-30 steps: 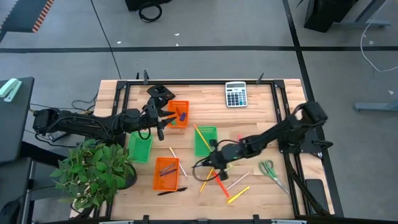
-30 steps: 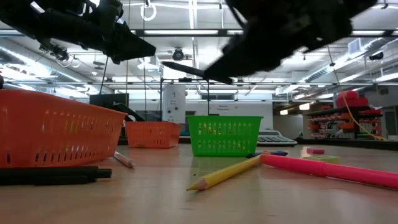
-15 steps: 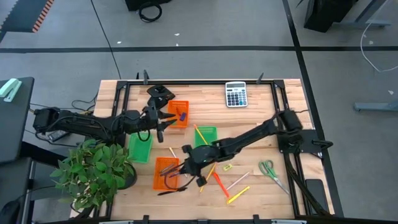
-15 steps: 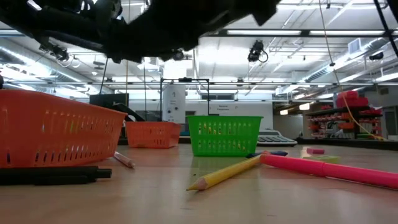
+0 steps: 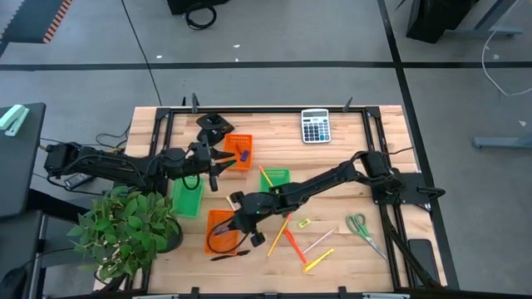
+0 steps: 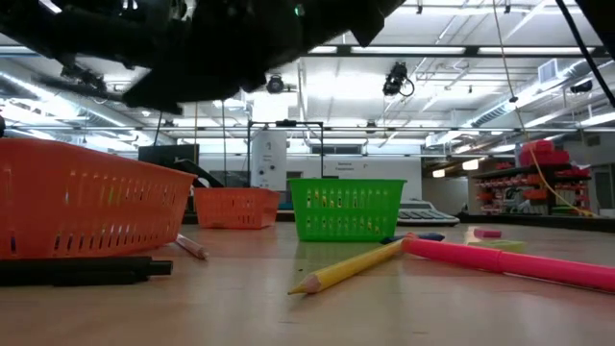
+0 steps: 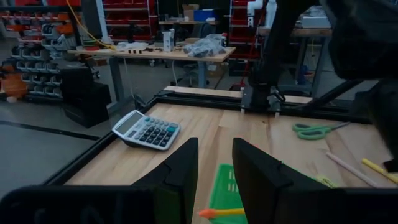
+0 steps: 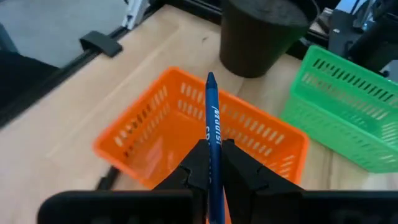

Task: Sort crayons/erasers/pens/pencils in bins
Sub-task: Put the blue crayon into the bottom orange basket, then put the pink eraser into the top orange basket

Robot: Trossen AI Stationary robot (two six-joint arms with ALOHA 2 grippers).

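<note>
Right wrist view: we see the right gripper (image 8: 211, 163) pinching a blue pen (image 8: 213, 146) between nearly closed fingers, directly above the near orange bin (image 8: 186, 140). From the high view we find that bin (image 5: 214, 221) at the table's front, a black pen (image 5: 229, 255) lying just in front of it. The left gripper (image 5: 214, 167) waits behind it, beside the far orange bin (image 5: 243, 143), fingers slightly parted and empty.
</note>
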